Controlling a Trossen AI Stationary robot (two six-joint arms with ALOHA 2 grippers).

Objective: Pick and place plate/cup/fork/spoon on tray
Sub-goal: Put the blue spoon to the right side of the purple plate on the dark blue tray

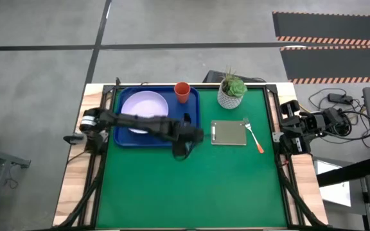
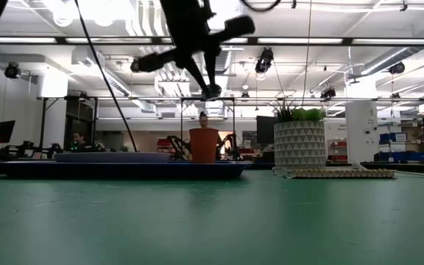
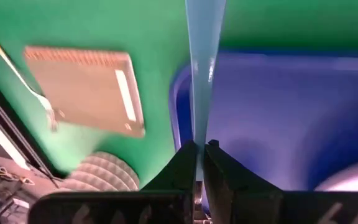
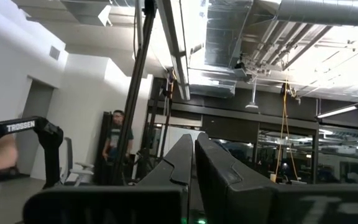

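Spoon (image 3: 204,68) is clamped in the left gripper (image 3: 199,149) above the tray (image 1: 191,106) edge; next, lower and release; right gripper (image 4: 194,149) parked, shut, empty.

Two dark jointed arms, black angular pincer fingers (image 3: 219,177), white "TROSSEN" lettering, black cables

A white pot with a green plant (image 1: 232,92) stands near the table's (image 1: 191,186) far edge. A grey-green square pad (image 1: 229,133) lies just before it.
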